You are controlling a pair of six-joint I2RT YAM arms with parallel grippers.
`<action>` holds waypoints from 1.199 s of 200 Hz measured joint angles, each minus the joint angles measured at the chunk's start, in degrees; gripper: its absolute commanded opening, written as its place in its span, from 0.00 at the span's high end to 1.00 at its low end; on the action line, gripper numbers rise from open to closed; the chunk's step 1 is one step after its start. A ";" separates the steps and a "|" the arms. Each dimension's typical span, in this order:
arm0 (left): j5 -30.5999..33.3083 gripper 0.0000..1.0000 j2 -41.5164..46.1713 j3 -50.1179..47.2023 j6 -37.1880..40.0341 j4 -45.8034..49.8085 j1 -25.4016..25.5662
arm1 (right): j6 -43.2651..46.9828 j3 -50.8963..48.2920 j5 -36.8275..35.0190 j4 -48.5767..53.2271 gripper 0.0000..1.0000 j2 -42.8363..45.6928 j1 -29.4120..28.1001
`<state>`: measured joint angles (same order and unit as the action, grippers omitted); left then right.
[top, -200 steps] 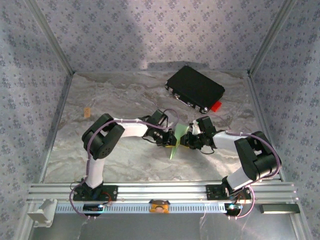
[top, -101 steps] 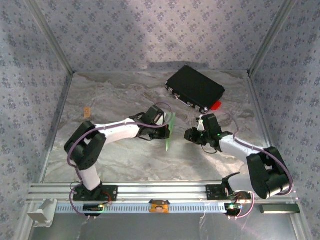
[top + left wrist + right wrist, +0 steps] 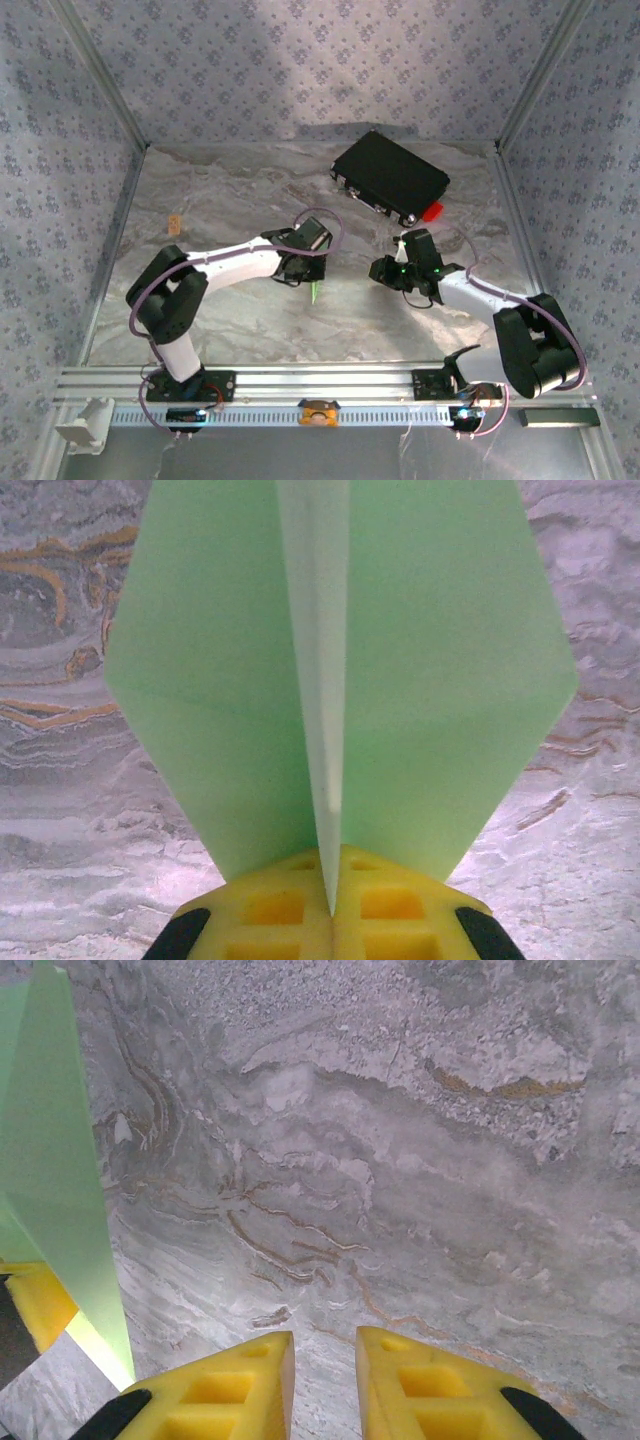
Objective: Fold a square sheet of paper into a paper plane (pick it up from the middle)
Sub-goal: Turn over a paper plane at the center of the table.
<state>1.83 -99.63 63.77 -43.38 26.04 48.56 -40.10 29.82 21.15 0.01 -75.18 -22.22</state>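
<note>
Left gripper (image 3: 332,908): clamped tight on the paper (image 3: 220,680), with the yellow fingers (image 3: 270,912) pinching it right at the centre fold. The paper is held up in that grip, about mid-table, between the two grippers.

In the left wrist view the fold line runs straight out from the fingers. That's your long axis. One flap fans out on each side, each with a corner on its outer edge. The far end is cut off by the frame, so no call on whether there's a nose point yet.

Right gripper (image 3: 324,1360): jaws a narrow slit apart, nothing in them, aimed down at bare table (image 3: 420,1160). The paper lies to its left, near but apart. The right wrist view catches it as a tall green blade at the left edge.

Overhead, the paper is only a thin green sliver under the left gripper, pointing toward the near edge. It's too thin there to tell if the tip touches the table.

Judgement: the right arm is your free one and it's close. The next fold likely has it come in from the right, across the long axis, to take a flap while the left anchors the crease. Watch that you don't drag the paper out of the pinch.

Far back right are the black case (image 3: 390,178) and the red tab (image 3: 432,211) at its corner. Both are well apart from the work.
</note>
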 measured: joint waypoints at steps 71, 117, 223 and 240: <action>0.15 0.95 -2.93 1.44 -0.68 2.56 0.00 | 0.00 0.00 0.04 0.07 0.75 -0.48 0.00; -0.13 0.92 -3.89 2.10 -0.85 2.78 0.00 | -0.02 0.00 0.11 0.02 0.75 -1.75 0.00; -1.16 0.86 -6.05 3.19 -0.83 2.99 0.00 | -0.02 0.00 0.70 -0.48 0.74 -2.43 0.00; -1.14 0.86 -6.49 3.54 -0.83 3.08 0.00 | -0.02 0.00 0.70 -0.63 0.74 -2.62 0.00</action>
<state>0.69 -106.13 67.31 -44.21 29.12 48.56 -40.12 29.82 21.85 -0.62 -77.80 -22.22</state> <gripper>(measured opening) 0.136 0.255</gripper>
